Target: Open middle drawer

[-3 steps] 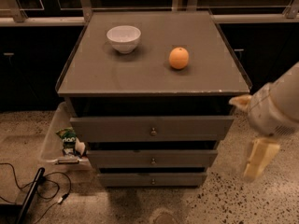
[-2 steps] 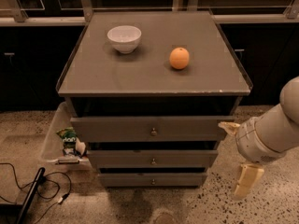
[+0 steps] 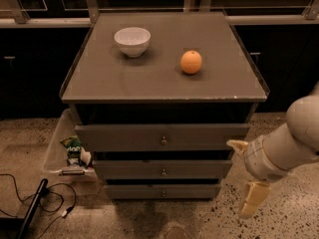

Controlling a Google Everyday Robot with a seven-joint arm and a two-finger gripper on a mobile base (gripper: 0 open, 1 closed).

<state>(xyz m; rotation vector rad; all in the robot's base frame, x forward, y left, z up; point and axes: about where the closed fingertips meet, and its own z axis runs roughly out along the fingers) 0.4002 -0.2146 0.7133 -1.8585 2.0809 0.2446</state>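
The gripper [image 3: 245,173] hangs low at the view's right side, its two tan fingers [image 3: 251,199] spread well apart, one above the other. Up and rightward behind it runs the white forearm [image 3: 294,143].

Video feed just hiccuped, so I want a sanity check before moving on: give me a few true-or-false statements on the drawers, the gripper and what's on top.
1. The grey flat-fronted middle drawer with the small round brass knob is shut. True.
2. The gripper holds that knob. False: it hangs open to the right of the drawers, away from the knob.
3. The round orange fruit lies in the white ceramic bowl. False: it sits beside it on the grey cabinet top.
4. The bowl stands on the cabinet top. True.
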